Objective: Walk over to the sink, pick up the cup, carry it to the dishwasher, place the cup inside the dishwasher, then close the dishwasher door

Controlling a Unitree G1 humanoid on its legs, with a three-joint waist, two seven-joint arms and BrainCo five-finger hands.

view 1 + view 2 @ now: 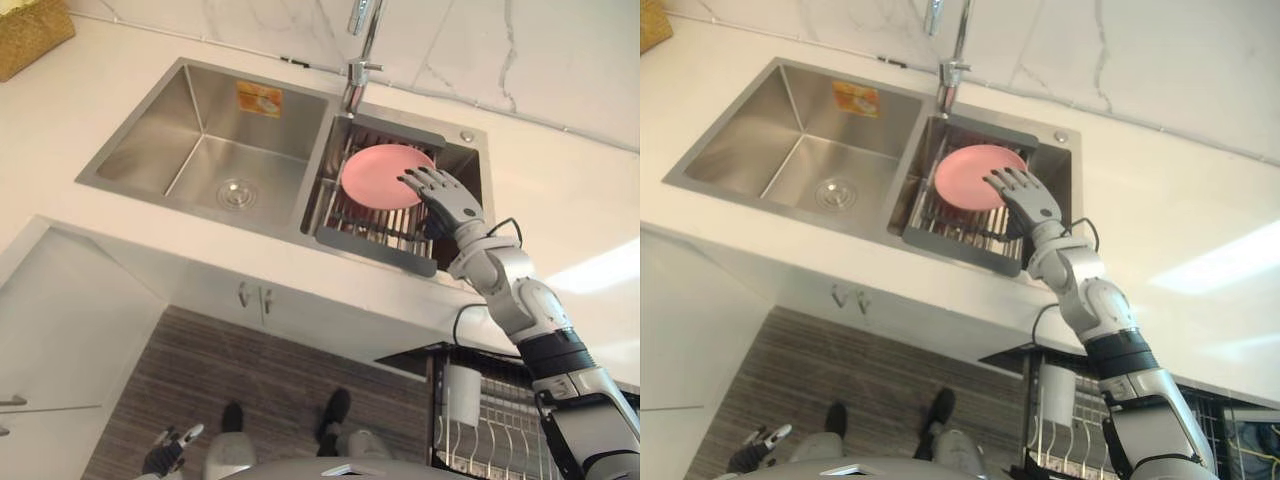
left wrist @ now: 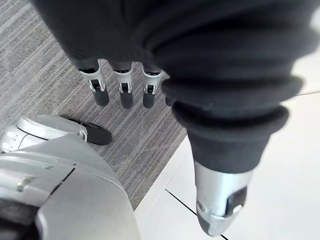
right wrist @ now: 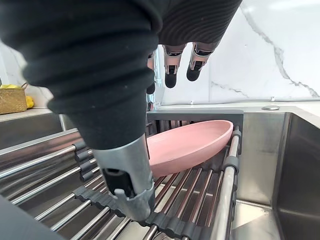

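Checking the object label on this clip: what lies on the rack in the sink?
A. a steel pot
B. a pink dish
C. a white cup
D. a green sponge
B: a pink dish lies on the rack in the right basin of the sink, with the open right hand reaching over its edge.

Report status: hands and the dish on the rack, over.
Right hand open, poised above pink plate, no grip. Plate rests on sink rack. Left hand open, low over floor. Nothing in the way.
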